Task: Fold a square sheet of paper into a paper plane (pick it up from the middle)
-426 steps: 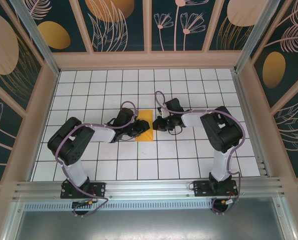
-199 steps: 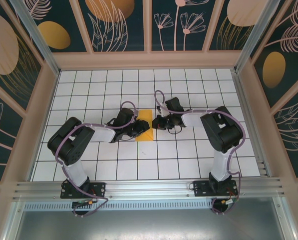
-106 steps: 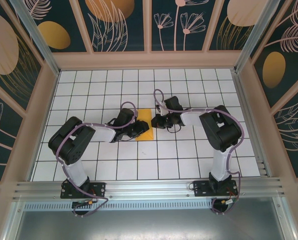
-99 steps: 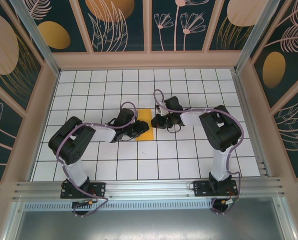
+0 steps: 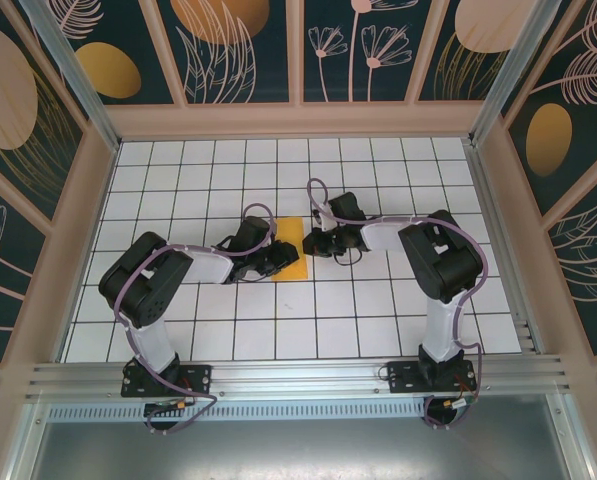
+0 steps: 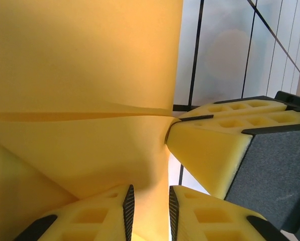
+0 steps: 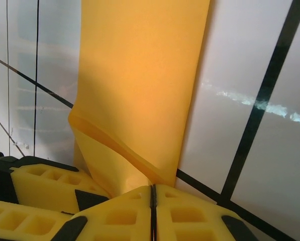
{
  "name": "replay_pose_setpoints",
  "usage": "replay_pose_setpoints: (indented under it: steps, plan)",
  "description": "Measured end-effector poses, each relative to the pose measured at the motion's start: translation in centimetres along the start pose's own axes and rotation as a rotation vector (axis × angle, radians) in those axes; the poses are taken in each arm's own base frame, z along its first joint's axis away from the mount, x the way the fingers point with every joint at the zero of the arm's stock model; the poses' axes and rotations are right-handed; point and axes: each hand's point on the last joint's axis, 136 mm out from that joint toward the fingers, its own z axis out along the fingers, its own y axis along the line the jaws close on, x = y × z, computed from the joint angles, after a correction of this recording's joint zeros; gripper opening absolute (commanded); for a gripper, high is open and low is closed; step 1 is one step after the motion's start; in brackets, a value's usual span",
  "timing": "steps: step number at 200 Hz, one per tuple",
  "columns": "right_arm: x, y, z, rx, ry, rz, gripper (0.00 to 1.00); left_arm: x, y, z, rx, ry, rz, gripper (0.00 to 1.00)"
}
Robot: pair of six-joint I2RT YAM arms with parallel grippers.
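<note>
Orange-yellow, the sheet of paper (image 5: 292,246) lies partly folded near the middle of the white grid table (image 5: 378,300). The left gripper (image 5: 280,262) reaches over the sheet from the left and the right gripper (image 5: 311,243) is at its right edge.

From the left wrist, the paper (image 6: 89,75) spreads wide with a crease across it. The left gripper's yellow pads (image 6: 104,213) stand slightly apart, paper showing in the gap.

From the right wrist, the right gripper (image 7: 152,190) is pressed closed. Its tips pinch the folded edge of the paper (image 7: 139,75), which lifts off the tiles there.
</note>
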Motion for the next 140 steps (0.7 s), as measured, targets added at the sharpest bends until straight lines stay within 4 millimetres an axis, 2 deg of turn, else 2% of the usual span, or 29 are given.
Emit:
replay_pose_setpoints:
  steps: [39,56,88,104,120,140]
  plan:
    - [-0.5,-0.2,-0.2,0.025,-0.017,0.023,0.31,0.0,0.2,0.1,-0.01,0.004,-0.005,0.28]
    - [-0.9,0.1,-1.1,0.042,-0.045,0.02,0.33,0.0,0.3,0.1,-0.015,0.002,-0.006,0.28]
    - [-1.6,1.7,-4.4,0.059,-0.139,-0.001,0.26,-0.1,0.4,0.2,-0.024,-0.001,-0.01,0.26]
    - [-1.1,2.1,-5.7,0.058,-0.163,-0.002,0.21,-0.2,0.4,0.2,-0.029,-0.005,-0.017,0.25]
    - [-0.1,1.9,-6.1,0.059,-0.158,0.009,0.17,-0.2,0.5,0.2,-0.032,-0.008,-0.021,0.24]
    - [1.9,1.7,-5.5,0.059,-0.113,0.021,0.12,-0.3,0.6,0.2,-0.039,-0.014,-0.03,0.23]
